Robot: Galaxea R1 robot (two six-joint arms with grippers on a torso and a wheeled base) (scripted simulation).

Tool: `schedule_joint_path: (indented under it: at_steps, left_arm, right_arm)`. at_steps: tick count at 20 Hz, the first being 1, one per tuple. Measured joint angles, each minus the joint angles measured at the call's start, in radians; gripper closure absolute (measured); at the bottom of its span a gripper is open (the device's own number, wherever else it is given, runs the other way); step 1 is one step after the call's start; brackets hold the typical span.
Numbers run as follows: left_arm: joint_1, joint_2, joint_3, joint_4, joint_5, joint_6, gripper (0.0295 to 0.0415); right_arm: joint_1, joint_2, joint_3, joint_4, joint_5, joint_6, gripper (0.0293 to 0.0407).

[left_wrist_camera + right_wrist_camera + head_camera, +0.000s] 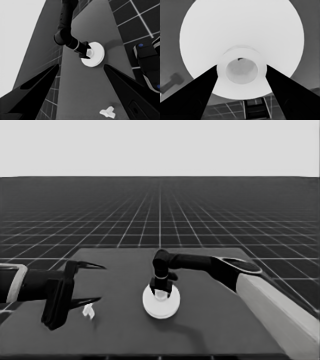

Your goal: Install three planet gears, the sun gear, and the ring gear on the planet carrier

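While right fingers (160,291) clasp the larger round part's (161,304) hub, a thin white piece (89,311) lies nearby.

No readable text or markings anywhere

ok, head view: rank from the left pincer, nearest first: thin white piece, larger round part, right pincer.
1. Thin white piece: just beside the left pincer, under its near finger, table's left end.
2-3. Larger round part and right pincer: mid-table, the pincer straddling the part's hub; too close to call.
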Motion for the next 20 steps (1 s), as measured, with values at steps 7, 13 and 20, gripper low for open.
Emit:
schedule_joint_path:
  at_steps: [7,13,20]
  left_arm:
    - [0.0,0.0,0.0,0.0,0.0,0.0,0.0326]
    - [0.0,0.0,0.0,0.0,0.0,0.0,0.0326]
    - [0.0,0.0,0.0,0.0,0.0,0.0,0.0326]
  right_arm:
    - [0.0,0.0,0.0,0.0,0.0,0.061,0.0351]
    - [0.0,0.0,0.0,0.0,0.0,0.113,0.0351]
    - [0.0,0.0,0.0,0.0,0.0,0.174,0.0351]
